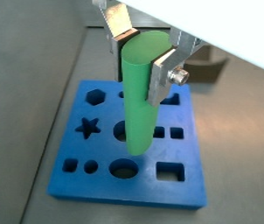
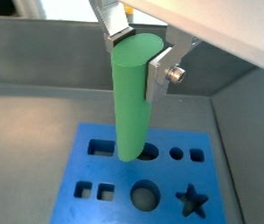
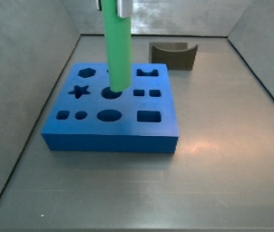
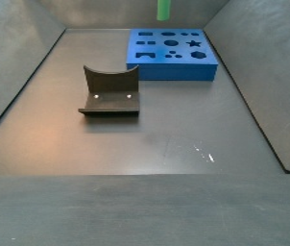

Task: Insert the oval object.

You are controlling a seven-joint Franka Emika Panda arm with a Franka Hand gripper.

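My gripper (image 1: pixel 142 57) is shut on the oval object (image 1: pixel 139 96), a long bright green peg with a smooth surface, and holds it upright by its upper end. Its silver fingers (image 2: pixel 158 72) clamp both sides of the peg (image 2: pixel 129 96). Below it lies the blue block (image 1: pixel 105 179) with several shaped holes, also in the other wrist view (image 2: pixel 100 171). In a side view the peg (image 3: pixel 112 50) hangs over the block's (image 3: pixel 115 136) middle holes, with the gripper (image 3: pixel 112 7) at the frame's upper edge. In the other side view the peg's lower end (image 4: pixel 164 12) hovers above the block (image 4: pixel 174 65), apart from it.
A dark grey curved block (image 3: pixel 173 56) stands on the floor beside the blue block, and also shows in the other side view (image 4: pixel 109 93). Grey walls (image 3: pixel 31 82) slope up around the floor on all sides.
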